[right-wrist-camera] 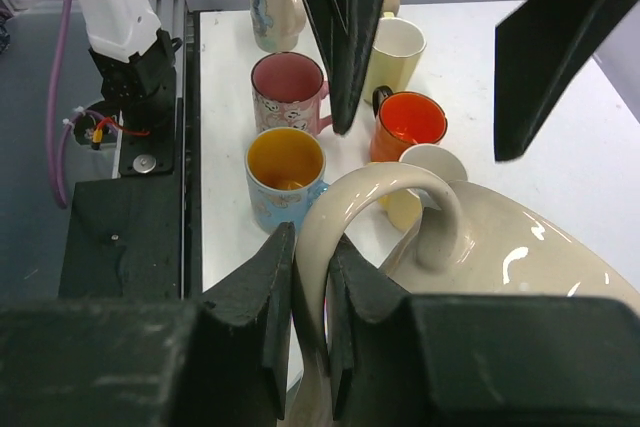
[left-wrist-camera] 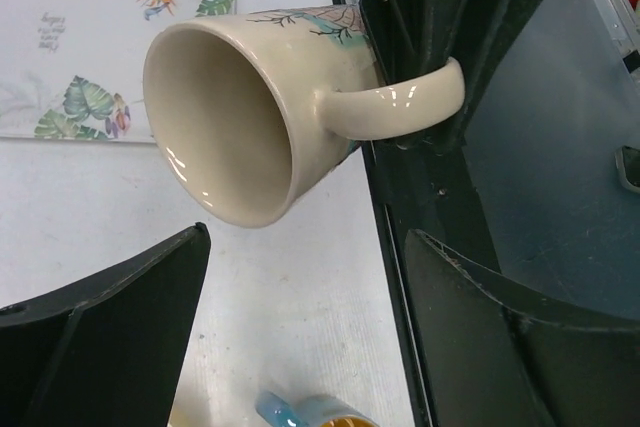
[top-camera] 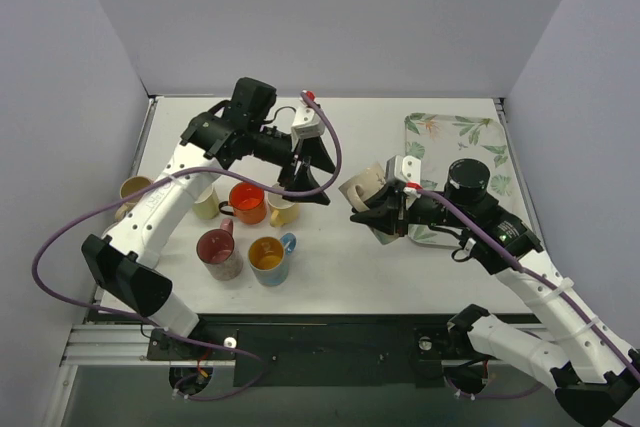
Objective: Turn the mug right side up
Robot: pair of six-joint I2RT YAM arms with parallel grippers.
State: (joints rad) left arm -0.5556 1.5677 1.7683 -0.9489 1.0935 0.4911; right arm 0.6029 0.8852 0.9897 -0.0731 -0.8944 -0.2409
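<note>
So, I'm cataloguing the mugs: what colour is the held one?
Cream mug with a teal and dark print on its side; left wrist view shows it best.

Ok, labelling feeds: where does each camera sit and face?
Top external: overhead from the near edge, looking down at the table; left arm and right arm show.
Left wrist: faces the cream mug mouth-on; open left hand frames it.
Right wrist: faces the upright mugs; right hand grips the mug's handle.
Shared: all show that mug.

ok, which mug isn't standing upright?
The cream mug pinched by its handle in the right gripper: it's held tipped on its side, mouth pointing sideways. The six other mugs all stand mouth-up.
</note>
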